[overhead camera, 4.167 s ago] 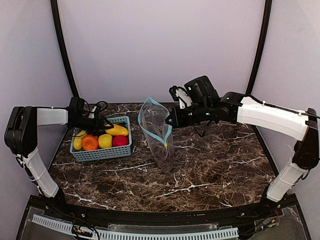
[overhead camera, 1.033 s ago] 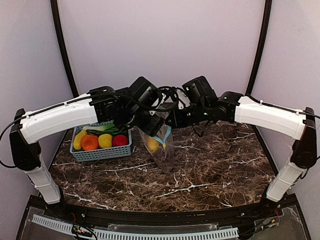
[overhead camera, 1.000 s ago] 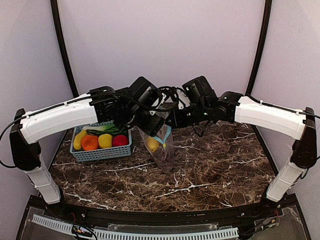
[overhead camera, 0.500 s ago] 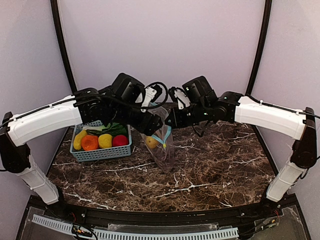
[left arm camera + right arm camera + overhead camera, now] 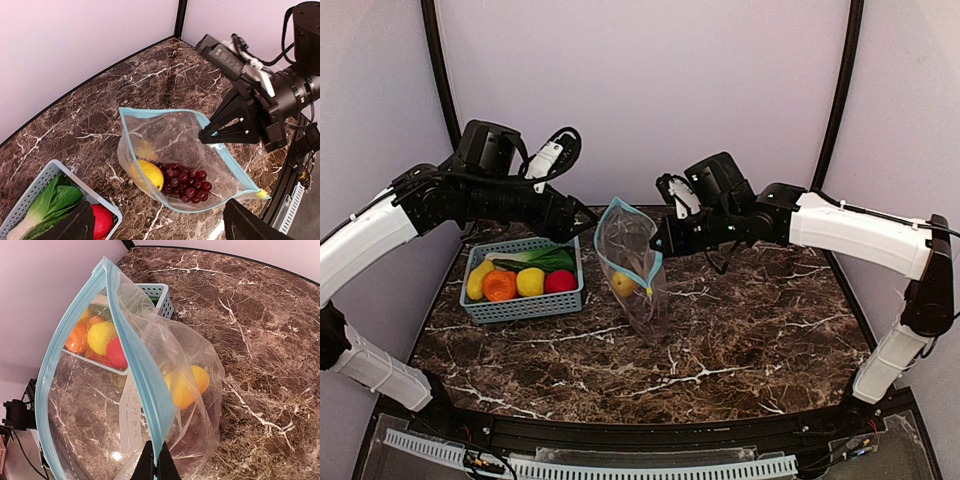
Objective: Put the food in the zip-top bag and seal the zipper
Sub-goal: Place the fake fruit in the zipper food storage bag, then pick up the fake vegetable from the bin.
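Note:
The clear zip-top bag (image 5: 632, 270) stands open on the marble, its teal zipper (image 5: 131, 340) forming a wide loop. My right gripper (image 5: 157, 465) is shut on that zipper edge and holds the mouth up; the same gripper (image 5: 212, 136) shows in the left wrist view. Inside the bag lie a yellow piece (image 5: 148, 175) and purple grapes (image 5: 186, 182). More food sits in the basket: yellow (image 5: 530, 282), orange (image 5: 500, 286), red (image 5: 559, 281) and green cabbage (image 5: 50, 202). My left gripper (image 5: 160, 231) hangs open and empty, above and left of the bag.
The teal lattice basket (image 5: 525, 306) stands left of the bag, and its rim (image 5: 47, 172) shows under my left gripper. Dark marble table (image 5: 750, 330) lies bare on the right. Purple walls close in behind and at both sides.
My left arm has pulled back up and to the left from over the bag's mouth, its jaws spreading wider. The yellow piece stays in the bag. My right arm has not moved.

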### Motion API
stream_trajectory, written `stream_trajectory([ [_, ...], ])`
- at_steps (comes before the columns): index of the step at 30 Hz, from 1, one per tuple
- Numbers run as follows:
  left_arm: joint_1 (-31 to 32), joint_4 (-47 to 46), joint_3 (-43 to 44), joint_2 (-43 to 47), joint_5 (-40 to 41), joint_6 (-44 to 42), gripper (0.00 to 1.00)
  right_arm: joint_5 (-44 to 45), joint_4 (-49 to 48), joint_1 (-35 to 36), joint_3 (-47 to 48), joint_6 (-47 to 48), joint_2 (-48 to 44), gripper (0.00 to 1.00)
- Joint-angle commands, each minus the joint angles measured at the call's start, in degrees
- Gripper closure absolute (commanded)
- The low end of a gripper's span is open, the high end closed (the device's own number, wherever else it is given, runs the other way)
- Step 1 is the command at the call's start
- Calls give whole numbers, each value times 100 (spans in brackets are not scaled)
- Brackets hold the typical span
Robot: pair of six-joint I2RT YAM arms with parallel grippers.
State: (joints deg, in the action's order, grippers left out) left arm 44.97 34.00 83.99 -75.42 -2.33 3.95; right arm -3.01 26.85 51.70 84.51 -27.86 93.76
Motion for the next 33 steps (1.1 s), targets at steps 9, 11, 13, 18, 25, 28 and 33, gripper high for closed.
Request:
stream_trajectory([
  [9, -2493, -288, -1375, -305, -1660, -553, 12, -49, -67, 15, 51, 86, -9, 100],
  [11, -2713, -468, -1475, -508, -1761, -578, 13, -26, -67, 15, 23, 86, -55, 100],
  [13, -2893, -635, -1502, -737, -1798, -654, 14, -6, -78, 11, -2, 93, -82, 100],
  [18, -3448, -734, -1174, -1523, -1906, -712, 20, -14, -75, 13, -21, 100, -118, 100],
  [25, -3574, -734, -849, -2165, -1777, -925, 25, -17, -92, 15, -20, 109, -67, 100],
  [28, -3568, -737, -853, -2331, -1674, -993, 25, -39, -99, 8, 11, 115, -30, 100],
  [33, -3554, -743, -706, -2619, -1408, -1135, 26, -69, -113, 14, 32, 124, 10, 100],
])
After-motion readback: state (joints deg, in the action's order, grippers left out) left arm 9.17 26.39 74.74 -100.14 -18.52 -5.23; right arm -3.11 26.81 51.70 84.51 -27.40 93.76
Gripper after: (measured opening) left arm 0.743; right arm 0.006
